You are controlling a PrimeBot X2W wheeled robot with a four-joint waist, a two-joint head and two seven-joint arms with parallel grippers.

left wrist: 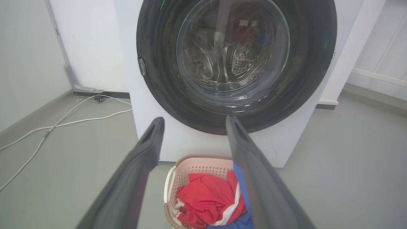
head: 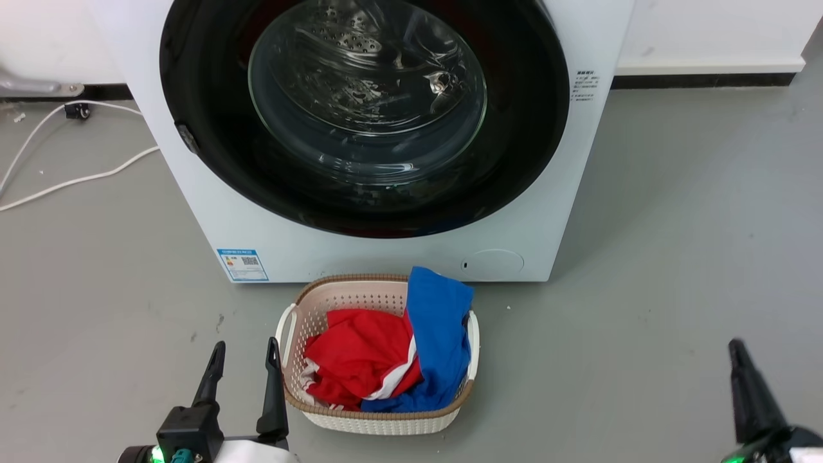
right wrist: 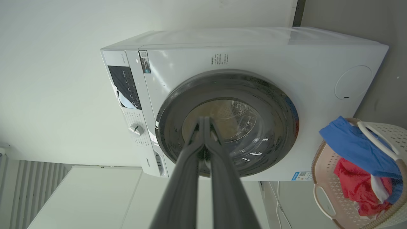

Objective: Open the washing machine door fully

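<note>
The white washing machine stands straight ahead on the grey floor. Its round washing machine door, a glossy black ring around a clear glass bowl, lies flat against the front, with the steel drum visible through the glass. A small catch sits on the ring's left edge. My left gripper is low at the left, open and holding nothing, well short of the machine; its wrist view has the door beyond the spread left gripper. My right gripper is low at the right, and in its wrist view the right gripper is shut on nothing, with the door beyond it.
A beige laundry basket with a red garment and a blue garment sits on the floor right before the machine, between my grippers. White cables trail over the floor at the left. A white wall runs behind.
</note>
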